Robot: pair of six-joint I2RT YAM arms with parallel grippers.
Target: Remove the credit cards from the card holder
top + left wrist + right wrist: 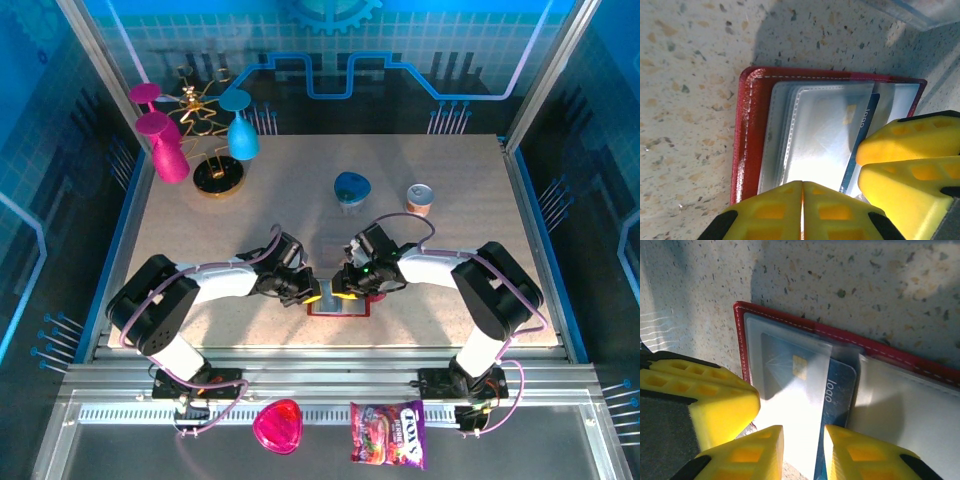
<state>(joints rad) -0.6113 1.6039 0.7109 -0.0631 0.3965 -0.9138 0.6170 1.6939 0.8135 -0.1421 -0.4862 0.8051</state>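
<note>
Red card holder (pixel 746 135) open flat; blue credit card (pixel 837 390) in pocket.

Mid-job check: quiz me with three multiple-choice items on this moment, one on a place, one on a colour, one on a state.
1. Where on the table does the card holder lie?
A. far left corner
B. near edge, between the left pincer and right pincer
C. far right corner
2. What colour is the card printed "logo"?
A. green
B. yellow
C. blue
3. How does the left pincer stand?
A. shut
B. wide open
C. half open
Answers: 1 B, the top view shows it there; 2 C, blue in both wrist views; 3 A, its yellow fingers meet without a gap.
</note>
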